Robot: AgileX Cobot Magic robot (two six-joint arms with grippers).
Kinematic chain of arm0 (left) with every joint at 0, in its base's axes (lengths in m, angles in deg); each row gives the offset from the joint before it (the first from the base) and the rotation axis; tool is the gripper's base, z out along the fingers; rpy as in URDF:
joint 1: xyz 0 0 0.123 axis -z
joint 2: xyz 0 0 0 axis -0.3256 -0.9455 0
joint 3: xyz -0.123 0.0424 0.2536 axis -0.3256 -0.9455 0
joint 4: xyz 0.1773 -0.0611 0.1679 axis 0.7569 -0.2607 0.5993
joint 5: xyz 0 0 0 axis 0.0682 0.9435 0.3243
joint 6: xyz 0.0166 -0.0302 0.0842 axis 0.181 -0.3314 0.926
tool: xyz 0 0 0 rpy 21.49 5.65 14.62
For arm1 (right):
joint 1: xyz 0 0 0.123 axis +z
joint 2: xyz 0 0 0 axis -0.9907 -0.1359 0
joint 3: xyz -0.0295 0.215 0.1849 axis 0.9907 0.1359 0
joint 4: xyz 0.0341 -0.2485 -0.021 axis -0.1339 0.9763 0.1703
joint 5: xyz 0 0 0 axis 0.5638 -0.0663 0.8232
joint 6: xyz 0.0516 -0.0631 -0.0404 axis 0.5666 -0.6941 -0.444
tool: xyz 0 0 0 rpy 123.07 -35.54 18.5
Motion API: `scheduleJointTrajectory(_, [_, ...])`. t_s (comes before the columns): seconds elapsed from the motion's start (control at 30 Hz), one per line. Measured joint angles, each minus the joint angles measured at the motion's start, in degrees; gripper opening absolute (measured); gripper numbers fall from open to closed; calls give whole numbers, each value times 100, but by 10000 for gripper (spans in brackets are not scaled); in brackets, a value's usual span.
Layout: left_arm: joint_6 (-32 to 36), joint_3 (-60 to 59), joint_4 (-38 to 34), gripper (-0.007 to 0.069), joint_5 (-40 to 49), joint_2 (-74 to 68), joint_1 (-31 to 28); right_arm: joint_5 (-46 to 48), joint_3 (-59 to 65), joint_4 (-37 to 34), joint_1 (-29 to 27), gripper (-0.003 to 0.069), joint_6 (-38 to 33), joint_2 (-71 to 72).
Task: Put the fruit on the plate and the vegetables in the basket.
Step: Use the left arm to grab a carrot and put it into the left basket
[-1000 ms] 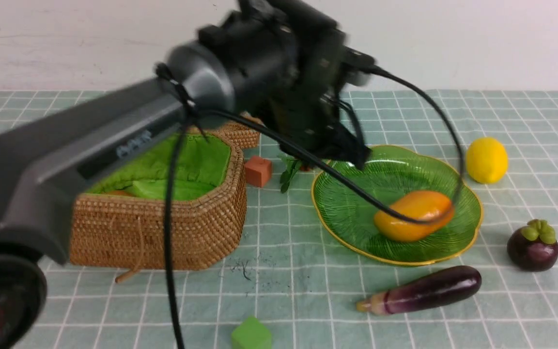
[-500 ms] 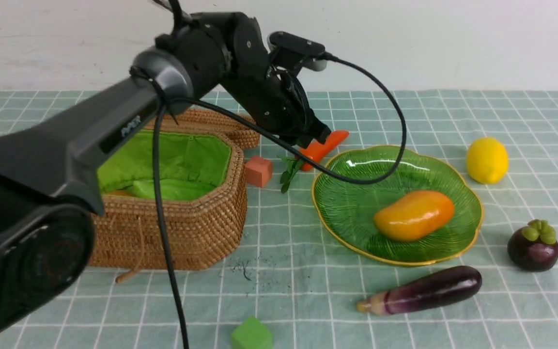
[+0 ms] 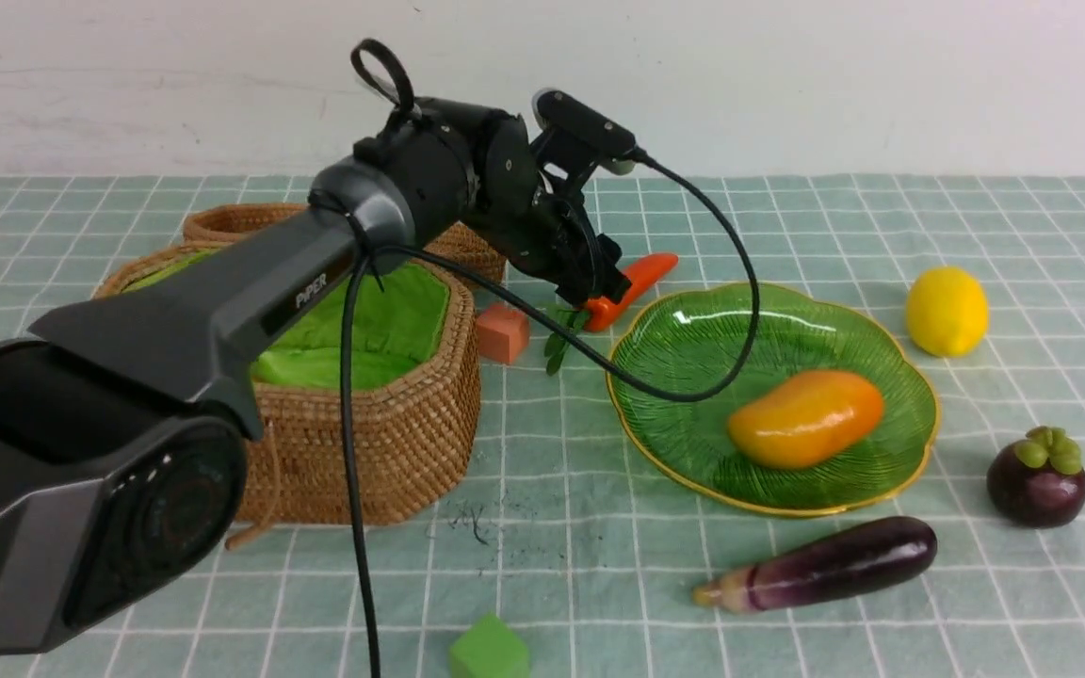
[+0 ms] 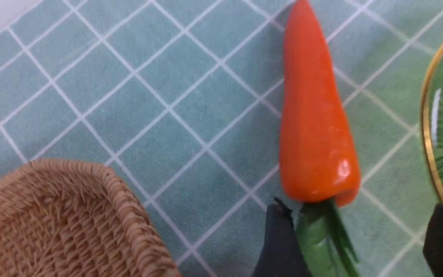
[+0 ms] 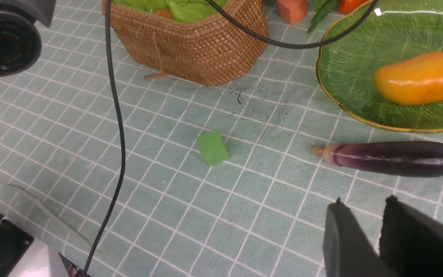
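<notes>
My left gripper (image 3: 602,285) is open and low over the carrot (image 3: 632,281), which lies between the basket (image 3: 382,414) and the plate (image 3: 693,414). In the left wrist view its fingertips (image 4: 279,240) stand either side of the carrot's green leaves (image 4: 321,238), with the orange body (image 4: 315,123) just beyond them. The mango (image 3: 806,419) lies on the plate. On the cloth lie the lemon (image 3: 946,311), the mangosteen (image 3: 1037,476) and the eggplant (image 3: 825,565). My right gripper (image 5: 363,202) hovers near the eggplant (image 5: 394,158), jaws narrowly apart and empty.
The basket's wicker lid (image 4: 64,223) lies open behind it, close to the carrot. An orange-brown potato (image 5: 164,12) shows in the green lining. An orange cube (image 3: 502,331) sits by the basket and a green cube (image 3: 488,650) near the front edge. My left arm's cable (image 3: 354,490) hangs down.
My left arm has swung from over the plate's back edge to the carrot and come down lower. Its jaws have opened. The fruit, eggplant and right gripper have not moved.
</notes>
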Motion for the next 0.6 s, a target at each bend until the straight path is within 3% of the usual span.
scheduleJointTrajectory(0.3, [380, 0, -52, 471, -491, -180, -11, 47, 0, -5, 0, 161, 0, 0])
scheduleJointTrajectory(0.6, [1638, 0, -1123, 471, -548, -288, -126, 132, 0, -5, 0, 161, 14, 0])
